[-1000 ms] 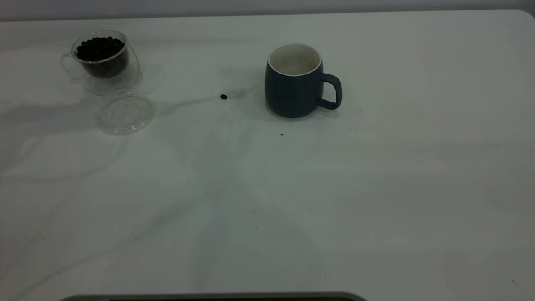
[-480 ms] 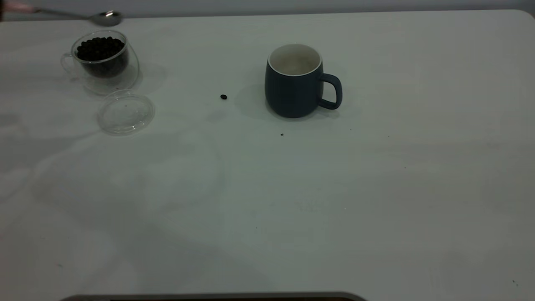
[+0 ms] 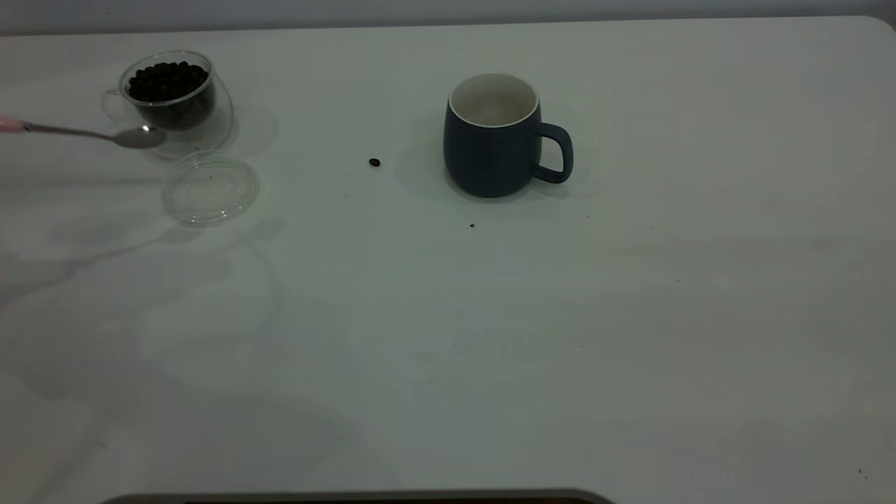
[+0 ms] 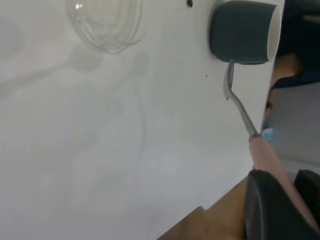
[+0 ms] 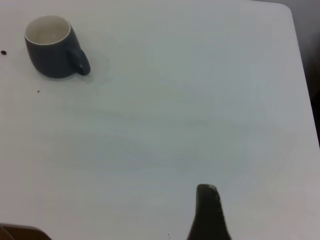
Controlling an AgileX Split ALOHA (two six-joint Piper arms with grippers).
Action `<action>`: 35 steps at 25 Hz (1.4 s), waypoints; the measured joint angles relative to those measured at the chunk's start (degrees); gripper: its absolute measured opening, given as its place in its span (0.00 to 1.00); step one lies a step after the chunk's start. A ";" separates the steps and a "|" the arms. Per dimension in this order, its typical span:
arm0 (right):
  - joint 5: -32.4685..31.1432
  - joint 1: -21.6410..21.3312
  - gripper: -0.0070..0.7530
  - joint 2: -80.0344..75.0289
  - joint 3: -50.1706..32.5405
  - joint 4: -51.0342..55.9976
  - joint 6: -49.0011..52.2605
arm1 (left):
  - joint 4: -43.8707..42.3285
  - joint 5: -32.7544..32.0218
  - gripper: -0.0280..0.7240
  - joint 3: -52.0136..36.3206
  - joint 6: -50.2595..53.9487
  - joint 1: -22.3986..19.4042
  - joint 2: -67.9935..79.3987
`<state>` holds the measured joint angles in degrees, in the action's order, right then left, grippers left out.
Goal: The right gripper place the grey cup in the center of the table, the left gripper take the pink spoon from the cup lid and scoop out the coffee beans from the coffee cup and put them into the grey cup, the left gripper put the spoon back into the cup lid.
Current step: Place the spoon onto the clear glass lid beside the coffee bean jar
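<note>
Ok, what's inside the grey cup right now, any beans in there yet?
The grey cup shows only white inner wall; no coffee beans visible in it. Its bottom is hidden by the rim. One stray bean lies on the table.

ok so my pink spoon (image 3: 84, 131) is way lower now. Half a second ago its bowl was up past the table's far edge, behind the coffee cup (image 3: 171, 101); now it pokes in from the left with the bowl in front of the cup's lower wall, just above the cup lid (image 3: 210, 189). Shadows on the table (image 3: 490, 336) shifted left too.
</note>
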<state>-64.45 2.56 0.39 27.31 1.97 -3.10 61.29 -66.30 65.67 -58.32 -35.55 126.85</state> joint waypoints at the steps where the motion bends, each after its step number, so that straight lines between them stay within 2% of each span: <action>1: 0.00 0.00 0.79 0.00 0.00 0.00 0.00 | 0.72 0.52 0.22 0.00 -0.16 -0.07 1.13; 10: 0.00 0.00 0.79 0.00 0.00 0.00 0.00 | 8.75 8.13 0.22 0.05 -7.33 -0.07 7.82; 14: 0.00 0.00 0.79 0.00 0.00 0.00 0.00 | 9.57 12.35 0.22 0.05 -8.75 0.73 9.62; 23: 0.00 0.00 0.79 0.00 0.00 0.00 0.00 | 18.71 12.79 0.22 0.05 -14.96 2.91 12.68; 35: 0.00 0.00 0.79 0.00 0.00 0.00 0.00 | 20.58 12.84 0.22 0.05 -18.21 5.30 16.16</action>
<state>-64.45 2.56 0.39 27.31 1.97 -3.10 81.87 -53.46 65.72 -76.53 -30.24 143.01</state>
